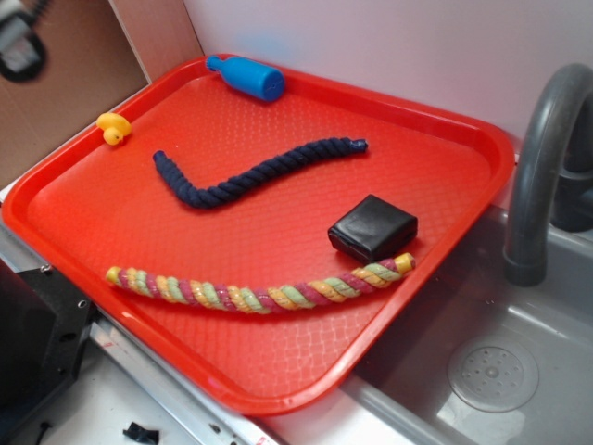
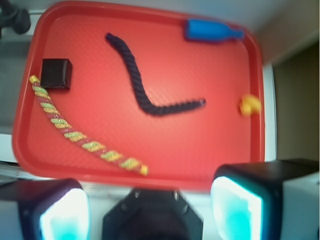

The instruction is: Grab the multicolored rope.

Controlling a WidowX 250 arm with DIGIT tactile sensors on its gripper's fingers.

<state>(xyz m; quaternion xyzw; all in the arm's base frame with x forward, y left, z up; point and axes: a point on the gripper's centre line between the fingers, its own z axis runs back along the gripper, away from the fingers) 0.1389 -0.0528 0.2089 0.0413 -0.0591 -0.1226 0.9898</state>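
Soft, light, floppy twisted yellow-pink-green cotton rope (image 1: 259,286), low in frame on the red plastic tray (image 1: 83,232), suits a mid-length pinch; jaws spread, empty

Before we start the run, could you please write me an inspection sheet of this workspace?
Surface: red tray beside a grey sink.
Job's things: multicolored rope lies loose along the tray's near edge, one end by the black block.
Clutter: navy rope, blue bottle lying down, yellow duck on the rim.
Hand: hand open, off the tray's edge, holding nothing.
Cables: nothing seen.
Surroundings: grey faucet, pale wall.
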